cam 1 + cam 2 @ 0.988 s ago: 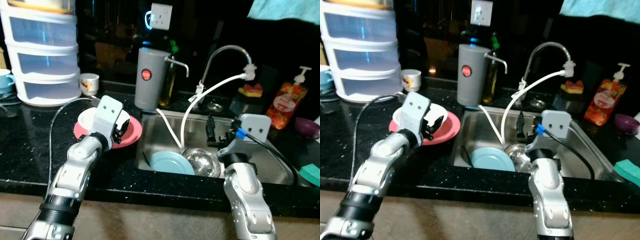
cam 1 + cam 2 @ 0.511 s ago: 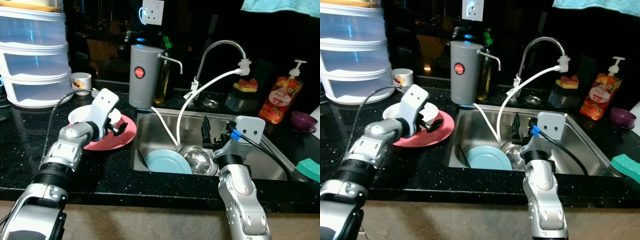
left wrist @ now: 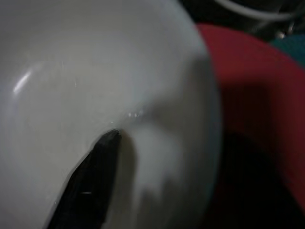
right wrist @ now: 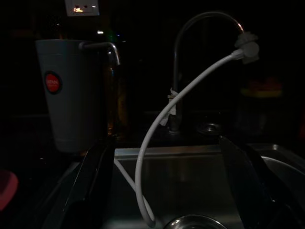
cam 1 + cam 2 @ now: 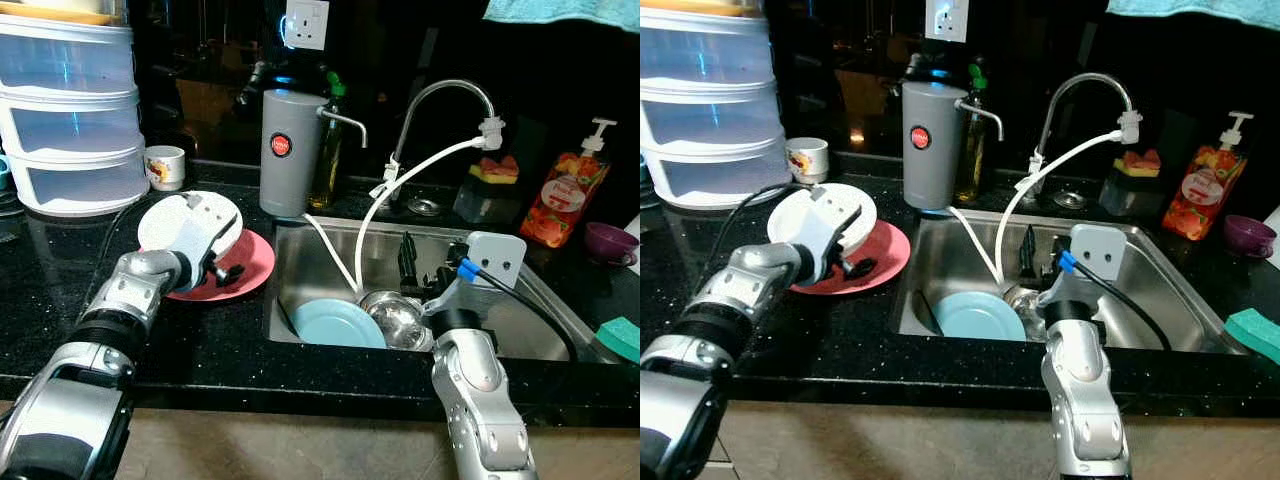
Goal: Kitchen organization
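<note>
A white bowl stands tipped up over a red plate on the black counter left of the sink. My left gripper is open astride the bowl's rim. In the left wrist view one black finger lies inside the bowl, with the red plate beyond. My right gripper hangs open over the steel sink, nothing between its fingers. In the sink lie a light blue plate and a steel bowl.
A grey water dispenser, a faucet with a white hose, and a soap bottle line the back. Stacked plastic drawers and a mug stand at the left. A purple bowl and green sponge sit at the right.
My left wrist has turned and the white bowl has tipped up from lying flat on the red plate. The right gripper stays over the sink. The camera has shifted a little.
</note>
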### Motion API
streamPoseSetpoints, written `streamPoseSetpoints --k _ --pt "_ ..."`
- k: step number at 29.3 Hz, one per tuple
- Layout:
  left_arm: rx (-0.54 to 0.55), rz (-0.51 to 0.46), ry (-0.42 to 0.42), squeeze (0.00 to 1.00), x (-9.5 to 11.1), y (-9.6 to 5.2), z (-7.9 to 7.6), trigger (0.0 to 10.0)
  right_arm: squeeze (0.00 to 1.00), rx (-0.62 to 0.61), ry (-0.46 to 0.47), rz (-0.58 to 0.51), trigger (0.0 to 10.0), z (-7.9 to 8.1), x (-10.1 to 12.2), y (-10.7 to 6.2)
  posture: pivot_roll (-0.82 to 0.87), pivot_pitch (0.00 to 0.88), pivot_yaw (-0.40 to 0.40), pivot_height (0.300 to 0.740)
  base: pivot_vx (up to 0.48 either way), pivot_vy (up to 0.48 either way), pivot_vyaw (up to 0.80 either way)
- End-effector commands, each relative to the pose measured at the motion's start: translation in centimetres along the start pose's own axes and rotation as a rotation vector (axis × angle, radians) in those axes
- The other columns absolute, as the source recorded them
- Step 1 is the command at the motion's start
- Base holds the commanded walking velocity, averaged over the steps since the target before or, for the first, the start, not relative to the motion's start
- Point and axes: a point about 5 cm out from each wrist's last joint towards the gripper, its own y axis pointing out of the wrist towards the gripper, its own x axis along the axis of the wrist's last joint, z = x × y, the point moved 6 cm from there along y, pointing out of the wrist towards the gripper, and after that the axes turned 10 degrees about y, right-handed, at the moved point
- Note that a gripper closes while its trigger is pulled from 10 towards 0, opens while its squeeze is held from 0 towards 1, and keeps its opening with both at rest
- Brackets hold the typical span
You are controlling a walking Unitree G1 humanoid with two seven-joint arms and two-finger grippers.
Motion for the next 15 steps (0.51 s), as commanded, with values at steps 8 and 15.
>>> streamPoseSetpoints --k 8,15 --pt "0.103 0.024 0.097 0.0 0.1 0.1 1.3 0.0 0.0 -0.002 -0.006 0.002 10.0 -0.1 -0.1 0.0 0.1 0.0 -0.104 0.74 0.0 0.0 0.0" --pt "0.212 -0.022 0.254 0.0 1.4 0.0 2.2 0.0 0.0 -0.001 -0.003 -0.002 10.0 -0.1 0.1 0.0 0.09 0.0 -0.105 0.74 0.0 0.0 0.0"
